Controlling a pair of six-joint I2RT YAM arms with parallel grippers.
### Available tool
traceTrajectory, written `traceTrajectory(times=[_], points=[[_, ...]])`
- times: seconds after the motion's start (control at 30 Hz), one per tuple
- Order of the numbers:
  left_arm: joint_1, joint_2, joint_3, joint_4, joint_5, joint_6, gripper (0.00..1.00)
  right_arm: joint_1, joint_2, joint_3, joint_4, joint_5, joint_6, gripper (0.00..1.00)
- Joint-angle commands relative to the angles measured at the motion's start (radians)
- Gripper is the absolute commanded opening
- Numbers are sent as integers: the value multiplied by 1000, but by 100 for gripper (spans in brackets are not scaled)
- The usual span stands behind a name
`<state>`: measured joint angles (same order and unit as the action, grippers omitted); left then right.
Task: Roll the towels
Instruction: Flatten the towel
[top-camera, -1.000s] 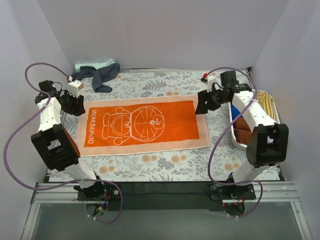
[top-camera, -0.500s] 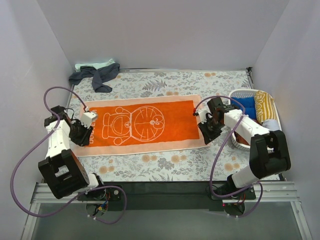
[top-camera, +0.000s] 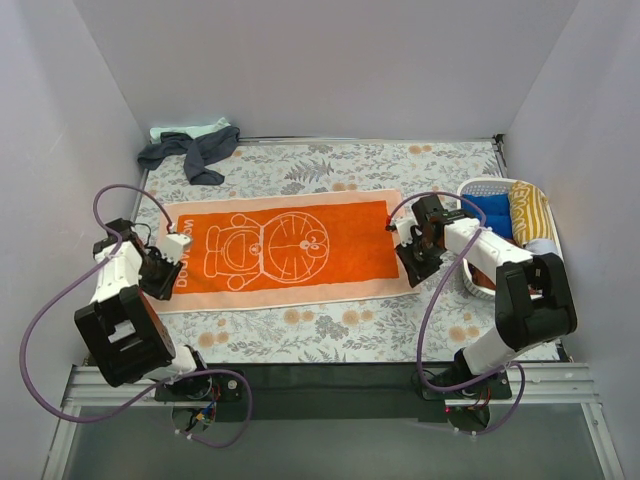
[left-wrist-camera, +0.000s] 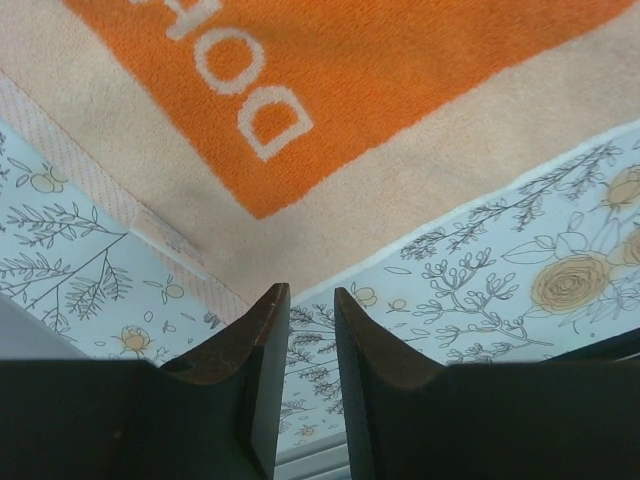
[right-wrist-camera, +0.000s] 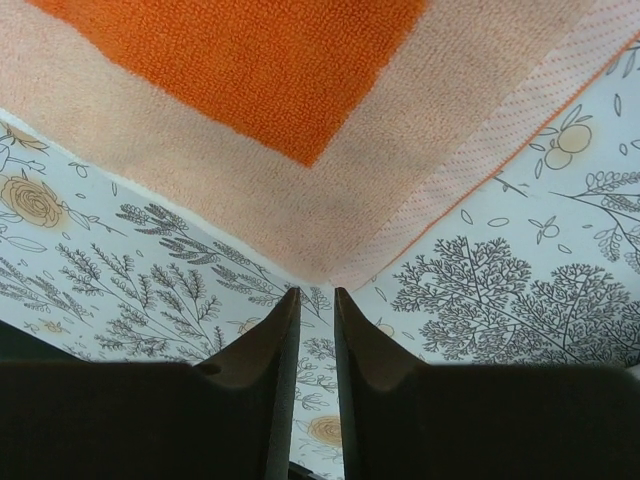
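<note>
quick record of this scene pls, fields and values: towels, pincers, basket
orange towel: spread flat mid table, unrolled
left pincer: tips at the towel's near left corner, jaws a narrow gap apart, grip unclear
right pincer: tips at the near right corner, jaws a narrow gap apart, grip unclear
basket: right side, holds blue towel and striped towel, both rolled
far left corner: navy towel crumpled beside mint towel
</note>
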<state>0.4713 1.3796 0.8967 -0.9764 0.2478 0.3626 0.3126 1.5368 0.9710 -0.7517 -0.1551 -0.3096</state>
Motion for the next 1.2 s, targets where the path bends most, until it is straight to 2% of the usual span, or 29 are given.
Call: traceTrajectory(times=[0.0, 0.17, 0.33, 0.47, 0.87, 1.0, 1.1, 1.17], points=[[43, 24, -33, 77, -87, -2, 22, 16, 17, 14, 46, -40, 1, 23], [79, 74, -41, 133, -111, 9, 19, 22, 37, -21, 107, -44, 1, 23], [104, 128, -99, 226, -177, 25, 17, 23, 100, -92, 181, 52, 1, 21], [133, 147, -124, 255, -203, 53, 16, 25, 121, -124, 180, 179, -22, 18], [162, 157, -111, 242, -226, 84, 14, 25, 89, -160, 121, 316, -146, 15], [162, 150, -94, 170, -161, 90, 13, 42, 74, -155, 88, 243, -167, 19], [162, 110, -50, 58, -24, 119, 16, 69, 60, -112, 31, 161, -166, 27], [162, 98, -12, 1, 65, 133, 19, 72, 62, -46, -12, 54, -155, 38]])
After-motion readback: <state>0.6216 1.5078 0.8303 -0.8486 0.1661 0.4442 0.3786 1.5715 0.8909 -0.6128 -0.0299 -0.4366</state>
